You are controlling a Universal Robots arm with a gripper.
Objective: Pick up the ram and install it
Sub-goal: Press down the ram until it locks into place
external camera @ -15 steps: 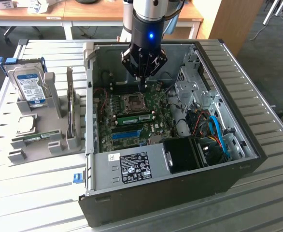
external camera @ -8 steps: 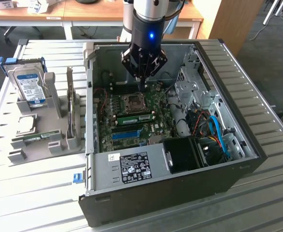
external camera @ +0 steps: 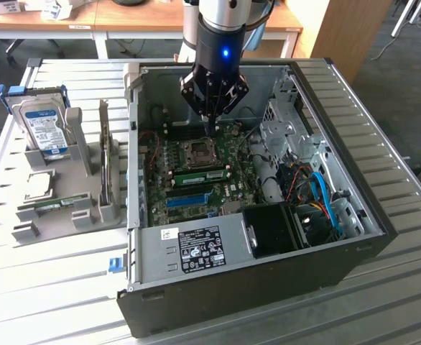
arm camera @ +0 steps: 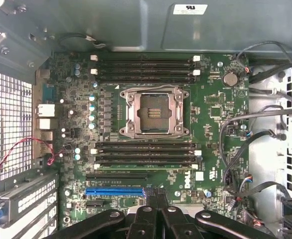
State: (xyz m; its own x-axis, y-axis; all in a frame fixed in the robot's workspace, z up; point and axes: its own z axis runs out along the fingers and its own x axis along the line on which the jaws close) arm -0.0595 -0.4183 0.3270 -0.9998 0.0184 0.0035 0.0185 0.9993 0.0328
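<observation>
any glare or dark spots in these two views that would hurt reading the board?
Exterior view: daylight washes out the ribbed metal table at that view's left; the green motherboard inside the open black computer case sits in shade. Wrist view: the board is evenly lit, the perforated metal panel is blown out, and the black hand darkens one edge.

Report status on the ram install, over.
End effector shut, empty, over the motherboard. One green ram stick seated beside the CPU socket; second stick lies in the grey tray. No obstruction seen.
</observation>
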